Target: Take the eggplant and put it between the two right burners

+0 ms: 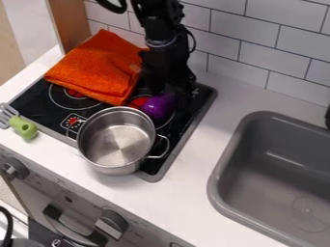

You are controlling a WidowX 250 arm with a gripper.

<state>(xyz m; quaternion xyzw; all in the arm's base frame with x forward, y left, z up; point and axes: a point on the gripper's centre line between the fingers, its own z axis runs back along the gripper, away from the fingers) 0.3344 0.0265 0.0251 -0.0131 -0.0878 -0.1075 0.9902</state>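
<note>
The black gripper [170, 86] hangs over the back right part of the stove, directly at the purple eggplant [157, 106]. The eggplant is on or just above the back right burner, behind the metal pot, with its right end hidden by the gripper. Dark gripper parts blend into the black stove top [189, 112], so how they stand against the eggplant is unclear. The front right burner is covered by the pot [116, 141].
An orange cloth [98, 67] lies over the back left of the stove, close beside the gripper. A green-handled utensil [23, 127] rests at the left counter edge. The grey sink [223, 166] is at the right, and the tiled wall [258, 45] stands behind.
</note>
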